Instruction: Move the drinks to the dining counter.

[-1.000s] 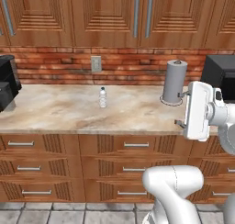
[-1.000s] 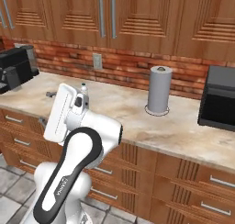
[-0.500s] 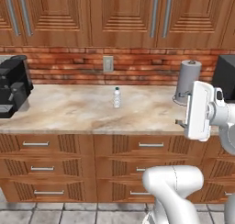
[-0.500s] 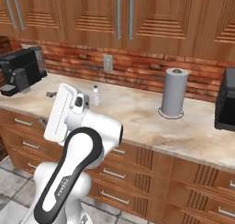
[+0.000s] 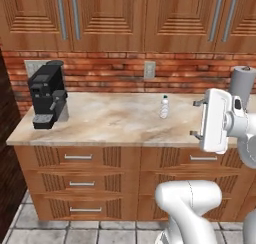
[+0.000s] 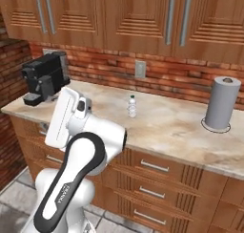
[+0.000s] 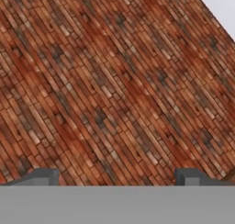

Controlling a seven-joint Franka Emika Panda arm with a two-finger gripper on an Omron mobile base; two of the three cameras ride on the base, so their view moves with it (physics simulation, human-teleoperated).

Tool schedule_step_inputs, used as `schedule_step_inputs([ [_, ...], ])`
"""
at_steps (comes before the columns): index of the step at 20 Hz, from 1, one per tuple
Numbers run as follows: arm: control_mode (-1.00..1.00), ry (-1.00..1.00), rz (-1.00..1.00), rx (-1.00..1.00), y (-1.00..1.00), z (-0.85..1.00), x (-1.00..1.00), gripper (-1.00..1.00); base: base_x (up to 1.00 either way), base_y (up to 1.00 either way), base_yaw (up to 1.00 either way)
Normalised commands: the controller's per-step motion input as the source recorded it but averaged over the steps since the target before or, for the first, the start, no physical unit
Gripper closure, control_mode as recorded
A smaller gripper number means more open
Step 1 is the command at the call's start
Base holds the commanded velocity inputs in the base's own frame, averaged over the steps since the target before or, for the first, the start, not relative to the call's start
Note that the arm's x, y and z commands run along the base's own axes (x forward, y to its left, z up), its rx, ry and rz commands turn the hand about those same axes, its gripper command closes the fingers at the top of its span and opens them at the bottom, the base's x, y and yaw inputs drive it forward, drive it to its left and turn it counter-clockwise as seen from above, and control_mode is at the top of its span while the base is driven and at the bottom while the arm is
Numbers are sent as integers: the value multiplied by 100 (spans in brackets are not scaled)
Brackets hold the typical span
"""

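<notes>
One of the drinks, a small clear water bottle (image 5: 164, 107) (image 6: 132, 106) with a teal cap, stands upright on the marbled counter (image 5: 110, 123) (image 6: 171, 132) under the wooden wall cabinets. My gripper (image 5: 196, 119) hangs in front of the counter edge, right of the bottle and nearer than it, touching nothing. Its fingers point left and stand wide apart. In the hand view the gripper (image 7: 117, 177) is open with nothing between the fingertips, facing red brick wall. The dining counter is out of view.
A black coffee machine (image 5: 47, 94) (image 6: 45, 77) stands at the counter's left end. A grey paper-towel roll (image 5: 242, 85) (image 6: 221, 103) stands at the right. Drawers (image 5: 80, 183) run below the counter, cabinets (image 5: 125, 18) hang above, and a wall outlet (image 5: 149, 69) sits behind the bottle.
The whole picture has shifted right, so the base has driven left along the counter. The coffee machine has come fully into view. The arm keeps its pose, gripper still open.
</notes>
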Motion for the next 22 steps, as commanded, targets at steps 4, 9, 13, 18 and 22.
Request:
schedule_step_inputs([
  [4, 100, 0, 0, 0, 0, 0, 0, -100, 44, 4, 0],
  [9, 100, 0, 0, 0, 0, 0, 0, -100, 60, -15, 0],
  [13, 100, 0, 0, 0, 0, 0, 0, -100, 78, -21, -3],
  [18, 100, 0, 0, 0, 0, 0, 0, -100, 76, -3, -4],
  [22, 100, 0, 0, 0, 0, 0, 0, -100, 64, 0, -7],
])
